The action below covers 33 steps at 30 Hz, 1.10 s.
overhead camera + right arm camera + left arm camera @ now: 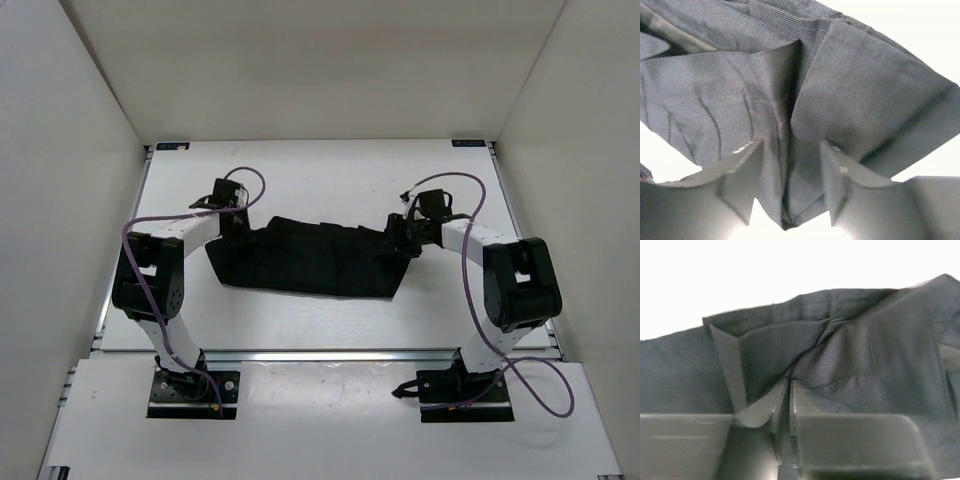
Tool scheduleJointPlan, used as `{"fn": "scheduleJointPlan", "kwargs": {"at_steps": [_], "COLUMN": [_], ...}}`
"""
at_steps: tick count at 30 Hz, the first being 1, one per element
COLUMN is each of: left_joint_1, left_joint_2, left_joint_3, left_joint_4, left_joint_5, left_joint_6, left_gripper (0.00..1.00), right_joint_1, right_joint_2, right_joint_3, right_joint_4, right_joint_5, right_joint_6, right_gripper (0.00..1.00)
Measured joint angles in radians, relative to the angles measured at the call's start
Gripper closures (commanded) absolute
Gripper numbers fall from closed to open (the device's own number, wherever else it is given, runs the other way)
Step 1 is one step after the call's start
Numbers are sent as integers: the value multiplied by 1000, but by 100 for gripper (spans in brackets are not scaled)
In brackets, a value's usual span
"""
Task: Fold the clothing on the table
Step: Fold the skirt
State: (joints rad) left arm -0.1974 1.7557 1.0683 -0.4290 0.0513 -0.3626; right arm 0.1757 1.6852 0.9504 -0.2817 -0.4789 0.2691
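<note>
Spread across the middle of the table (330, 175) as a wide, low band: the clothing (310, 258), black, thin, creased, with layers doubled over along the far edge. Flanked at either end, probably so that both ends can be carried over together and the fold kept square. At the right gripper (791, 145), fingers parted, a ridge of cloth lying loose between them. At the left gripper (788, 385), only a narrow slit, fabric at its mouth; pinched or loose, cannot tell.
</note>
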Motion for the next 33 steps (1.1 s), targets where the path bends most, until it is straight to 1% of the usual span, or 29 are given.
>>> {"fn": "scheduleJointPlan", "kwargs": {"at_steps": [1,3,5,7,10,13,15,16,20,21,23,24,25,32,33], "left_joint_1": [1,3,0,-6,-11,-18,-23,-23,-20,-18,-11,-8,-7,-1,1], "left_joint_2": [0,0,-1,-14,-59,-116,-150,-161,-158,-153,-141,-135,-131,-121,-121], "left_joint_3": [23,85,135,169,173,143,100,75,-5,-18,-35,-43,-47,-71,-74], "left_joint_4": [-16,-43,-58,-63,-80,-78,-80,-81,-93,-99,-105,-105,-109,-108,-108], "left_joint_5": [2,3,-2,-15,-24,-38,-51,-56,-63,-63,-62,-62,-62,-62,-62], "left_joint_6": [11,16,28,37,51,59,63,64,64,65,61,61,59,48,48], "left_gripper": [54,36,29,29,32,37,44,47,54,59,59,60,64,66,67], "right_joint_1": [1,0,-2,-3,-6,-6,5,12,41,43,42,40,40,32,26], "right_joint_2": [-10,-56,-118,-193,-263,-274,-266,-261,-241,-238,-236,-235,-234,-227,-227], "right_joint_3": [0,-2,-7,-14,-25,-69,-113,-133,-183,-188,-189,-189,-189,-194,-199], "right_joint_4": [-2,-21,-32,-48,-78,-103,-130,-143,-167,-167,-159,-153,-146,-80,-62], "right_joint_5": [5,24,45,74,127,168,203,217,248,247,248,249,249,206,194], "right_joint_6": [5,18,22,23,19,20,19,19,19,20,21,21,21,44,50], "right_gripper": [44,37,33,30,28,26,23,23,23,23,22,22,23,23,22]}}
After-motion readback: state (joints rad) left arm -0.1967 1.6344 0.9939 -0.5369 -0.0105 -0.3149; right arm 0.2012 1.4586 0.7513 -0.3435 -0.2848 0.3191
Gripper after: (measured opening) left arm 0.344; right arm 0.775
